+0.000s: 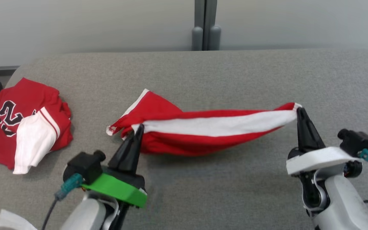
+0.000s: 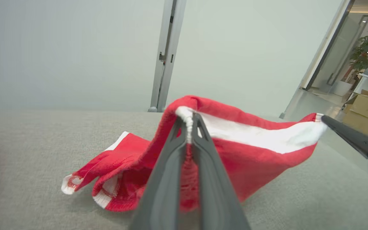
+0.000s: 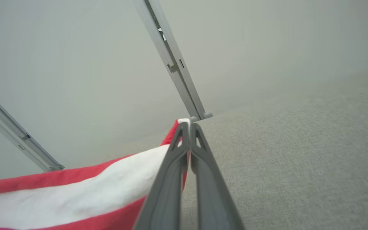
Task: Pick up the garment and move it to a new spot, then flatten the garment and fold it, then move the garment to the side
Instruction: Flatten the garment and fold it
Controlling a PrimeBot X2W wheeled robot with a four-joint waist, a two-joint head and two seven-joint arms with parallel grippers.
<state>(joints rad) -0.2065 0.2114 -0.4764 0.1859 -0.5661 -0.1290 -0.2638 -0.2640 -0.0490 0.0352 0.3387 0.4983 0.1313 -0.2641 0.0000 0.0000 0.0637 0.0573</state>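
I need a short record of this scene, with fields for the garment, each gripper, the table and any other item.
garment: red with a white band, stretched between both grippers, sagging in the middle, left end lying on the table
left gripper: shut on the garment's left part
right gripper: shut on the garment's right corner
table: gray, cloth-like top
other item: crumpled red and white jersey, at the table's left, apart from the garment
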